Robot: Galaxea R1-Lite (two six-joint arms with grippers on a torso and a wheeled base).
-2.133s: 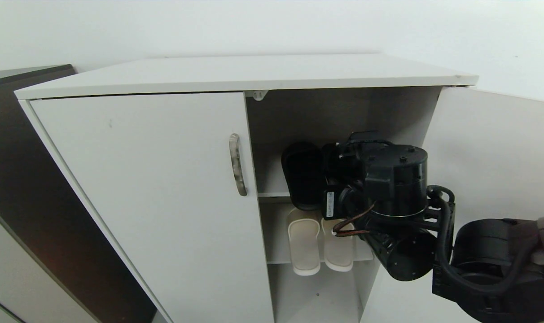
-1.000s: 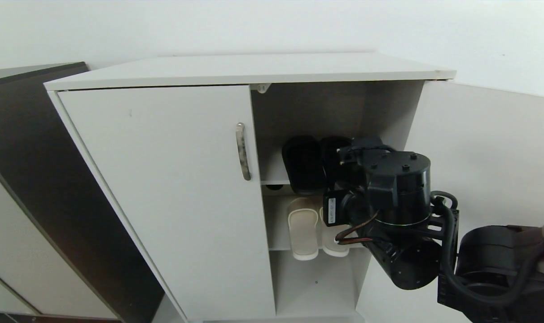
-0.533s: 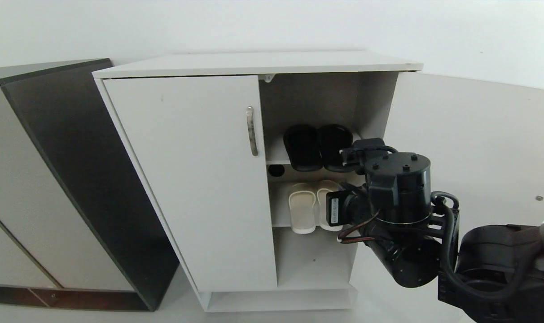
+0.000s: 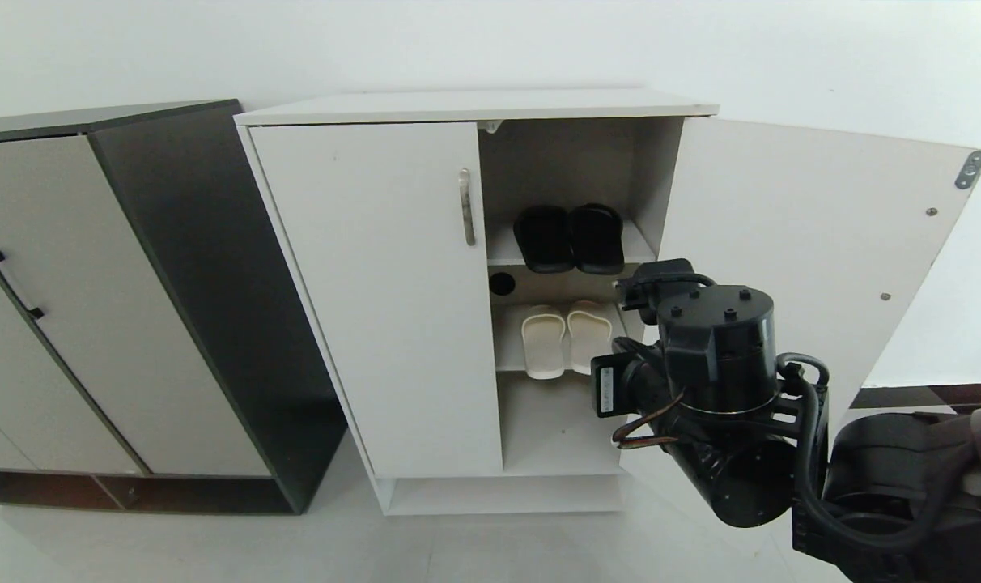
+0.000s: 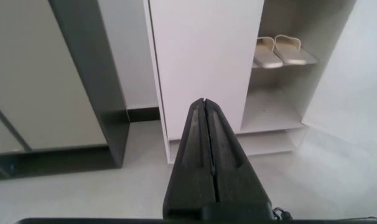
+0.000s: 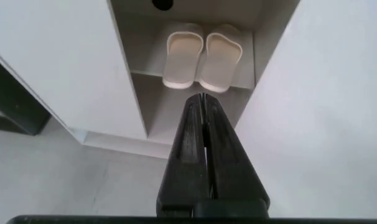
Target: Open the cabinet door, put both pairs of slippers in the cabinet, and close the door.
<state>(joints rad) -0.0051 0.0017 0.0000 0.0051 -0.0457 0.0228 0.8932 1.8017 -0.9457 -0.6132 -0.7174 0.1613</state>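
Observation:
The white cabinet (image 4: 474, 105) has its left door (image 4: 377, 291) closed and its right door (image 4: 798, 243) swung wide open. A black pair of slippers (image 4: 569, 237) lies on the upper shelf. A white pair of slippers (image 4: 566, 338) lies on the shelf below, seen again as the white slippers (image 6: 203, 55) and white slippers (image 5: 283, 51) in the wrist views. My right arm (image 4: 717, 356) hangs just outside the opening, below the black pair. My right gripper (image 6: 204, 98) is shut and holds nothing, in front of the white pair. My left gripper (image 5: 204, 102) is also shut and holds nothing, low before the closed door.
A dark cabinet with a pale door (image 4: 175, 275) stands close against the white cabinet's left side. The closed door carries a metal handle (image 4: 466, 207). The open door juts out to the right of my right arm. Light floor (image 4: 296, 542) lies in front.
The head camera has backed away from the cabinet, bringing the whole cabinet and open door into view. My right arm has come out of the cabinet, leaving the black slippers on the upper shelf.

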